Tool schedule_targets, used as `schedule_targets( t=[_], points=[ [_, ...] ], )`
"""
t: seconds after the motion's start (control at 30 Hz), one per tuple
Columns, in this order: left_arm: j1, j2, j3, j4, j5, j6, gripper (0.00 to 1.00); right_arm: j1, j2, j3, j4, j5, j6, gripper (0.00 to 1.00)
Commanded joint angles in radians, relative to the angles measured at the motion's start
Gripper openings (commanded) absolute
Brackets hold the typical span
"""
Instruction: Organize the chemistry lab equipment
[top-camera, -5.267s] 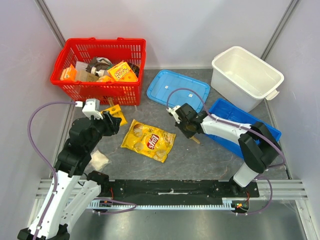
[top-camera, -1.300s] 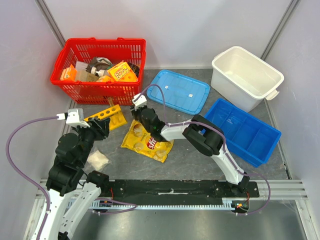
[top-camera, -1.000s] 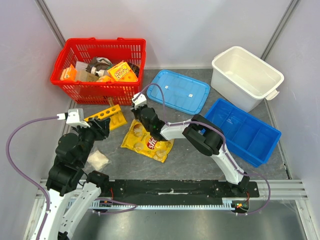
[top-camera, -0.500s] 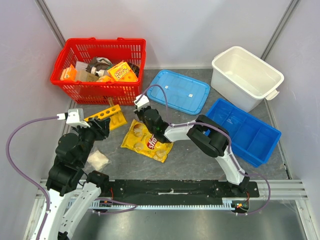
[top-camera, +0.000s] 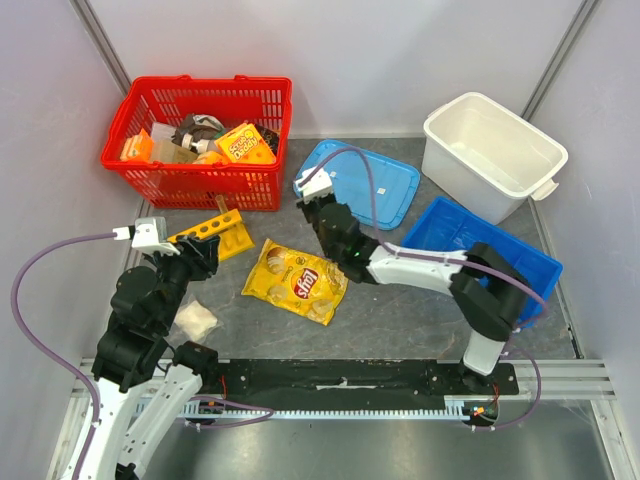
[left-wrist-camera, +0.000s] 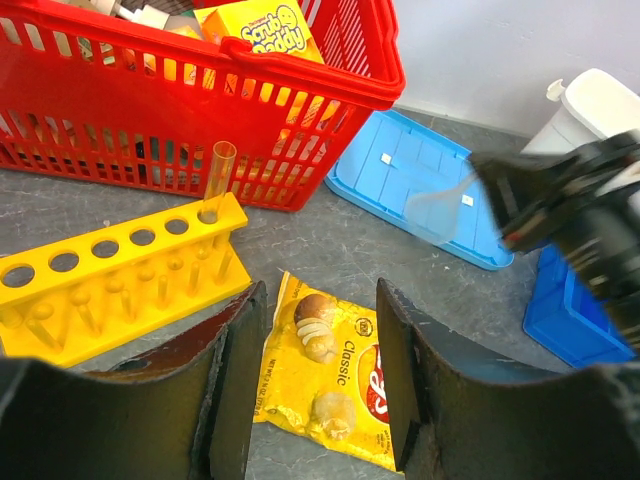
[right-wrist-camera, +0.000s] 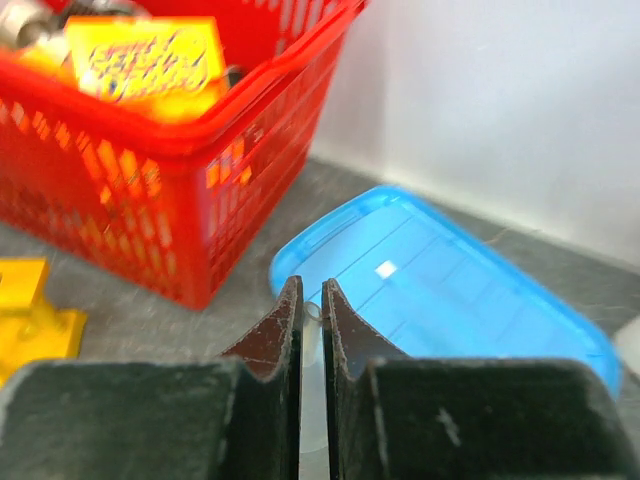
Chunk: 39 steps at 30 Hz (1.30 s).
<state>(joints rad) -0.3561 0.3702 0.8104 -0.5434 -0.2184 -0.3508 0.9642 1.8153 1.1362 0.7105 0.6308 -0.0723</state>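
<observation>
The right gripper (right-wrist-camera: 309, 292) pinches a clear spoon-like thing (left-wrist-camera: 438, 205) over the left end of the blue lid (top-camera: 375, 185), toward the back of the table. The left gripper (left-wrist-camera: 320, 300) hangs spread to the left of the Lay's Classic chips bag (left-wrist-camera: 340, 370). Beside the bag, the yellow rack (left-wrist-camera: 110, 275) carries a single upright tube (left-wrist-camera: 218, 170) in front of the red basket (left-wrist-camera: 300, 75) in the back-left corner, where a yellow box (left-wrist-camera: 255, 25) reads Scrub Daddy.
</observation>
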Motion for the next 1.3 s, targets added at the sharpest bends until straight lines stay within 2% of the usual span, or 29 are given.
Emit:
schedule_targets(
  t=[0.0, 0.17, 0.27, 0.4, 0.47, 0.73, 0.93, 1.0, 1.13, 1.27],
  points=[
    [-0.003, -0.002, 0.004, 0.025, -0.025, 0.003, 0.54, -0.073, -0.183, -0.004, -0.095, 0.075, -0.055, 0.01],
    [-0.004, 0.003, 0.003, 0.023, -0.027, 0.003, 0.54, -0.235, -0.309, 0.040, -0.224, 0.046, -0.098, 0.01],
    [-0.004, 0.007, 0.003, 0.022, -0.027, 0.003, 0.54, -0.378, -0.341, 0.103, -0.319, 0.011, -0.103, 0.01],
    [-0.004, 0.016, 0.004, 0.019, -0.029, 0.003, 0.54, -0.592, -0.347, 0.151, -0.348, -0.046, -0.112, 0.00],
    [-0.006, 0.021, 0.003, 0.016, -0.033, 0.004, 0.54, -0.738, -0.306, 0.198, -0.382, -0.119, -0.071, 0.00],
    [-0.006, 0.067, 0.004, 0.008, -0.045, 0.004, 0.54, -1.004, -0.116, 0.335, -0.477, -0.253, 0.048, 0.01],
    [-0.006, 0.121, 0.012, -0.006, -0.090, 0.007, 0.54, -1.070, -0.004, 0.358, -0.513, -0.283, 0.147, 0.04],
    [-0.004, 0.140, 0.010, -0.006, -0.093, 0.006, 0.54, -1.078, 0.027, 0.375, -0.542, -0.284, 0.163, 0.11],
    [-0.004, 0.186, 0.016, -0.020, -0.102, -0.004, 0.54, -1.082, 0.078, 0.427, -0.624, -0.287, 0.186, 0.16],
    [-0.004, 0.216, 0.027, -0.044, -0.116, -0.019, 0.55, -1.084, 0.070, 0.431, -0.643, -0.316, 0.197, 0.28]
  ],
)
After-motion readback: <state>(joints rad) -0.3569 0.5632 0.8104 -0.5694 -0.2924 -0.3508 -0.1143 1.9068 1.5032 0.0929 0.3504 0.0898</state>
